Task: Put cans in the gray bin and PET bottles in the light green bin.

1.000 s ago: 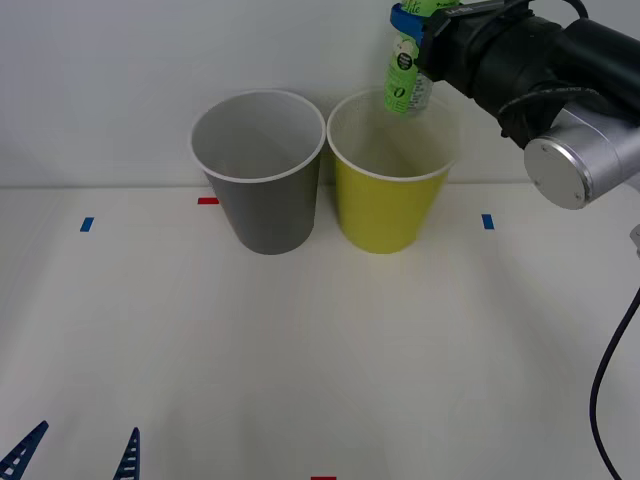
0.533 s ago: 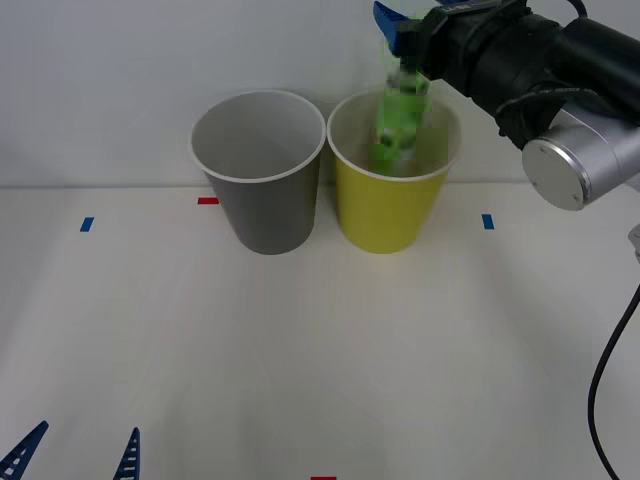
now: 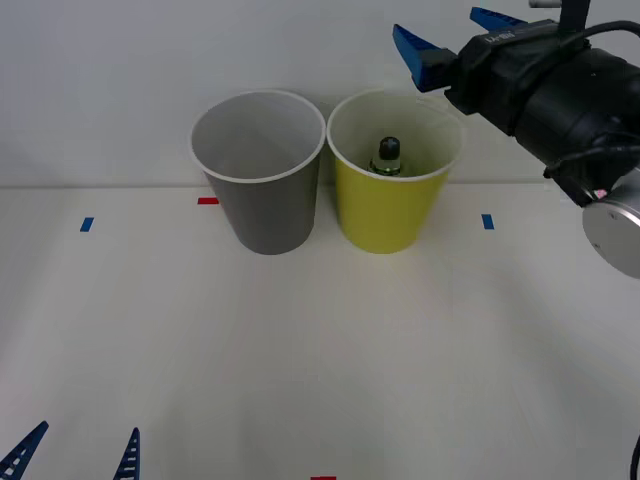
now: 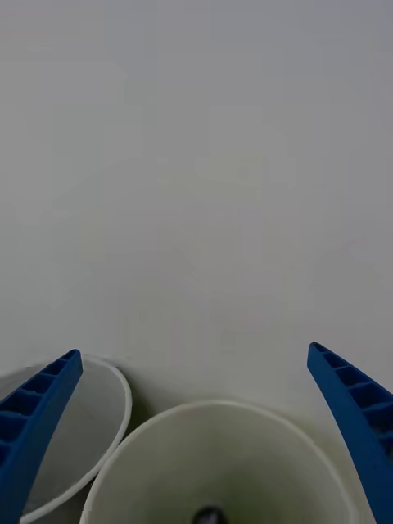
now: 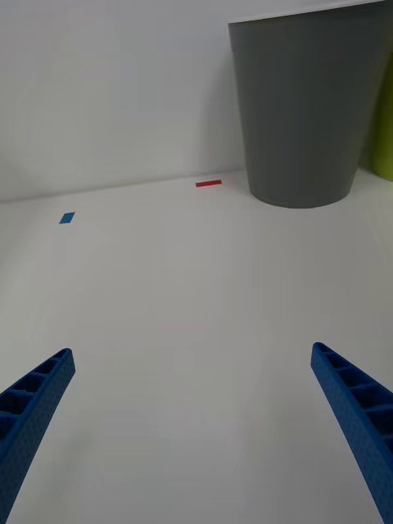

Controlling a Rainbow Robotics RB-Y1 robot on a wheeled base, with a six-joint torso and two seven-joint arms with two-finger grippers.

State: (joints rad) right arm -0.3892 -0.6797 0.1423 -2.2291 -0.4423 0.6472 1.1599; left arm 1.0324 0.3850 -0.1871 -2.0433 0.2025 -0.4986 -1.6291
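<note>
From my seat at the controls, I see my right gripper (image 3: 462, 30) hanging high above the table (image 3: 300, 350), up by the far wall, with its two blue ribbed fingers (image 3: 418, 48) spread wide and holding nothing. Directly below it and a little toward my left sits the light green bin (image 3: 388, 210), upright on the table. The PET bottle (image 3: 387, 156) stands inside that bin, beneath the open fingers; I can make out its black cap and a sliver of green just under it, while the rest is hidden by the bin's wall. In the right wrist view the bin's white rim (image 4: 209, 407) curves between the two fingers, and a dark spot at the very edge of the picture is the cap (image 4: 209, 516).

The gray bin (image 3: 265, 205) stands just beside the green one, farther from my right gripper, on the side toward my left arm; I cannot tell whether the two rims touch. Its pale inside looks bare as far as I can see into it.

My left gripper (image 5: 196, 434) waits low over the near part of the table, fingers wide apart and empty, with the gray bin ahead of it and well apart, a small red mark (image 5: 208, 182) and a blue mark (image 5: 67, 218) on the table ahead of it
</note>
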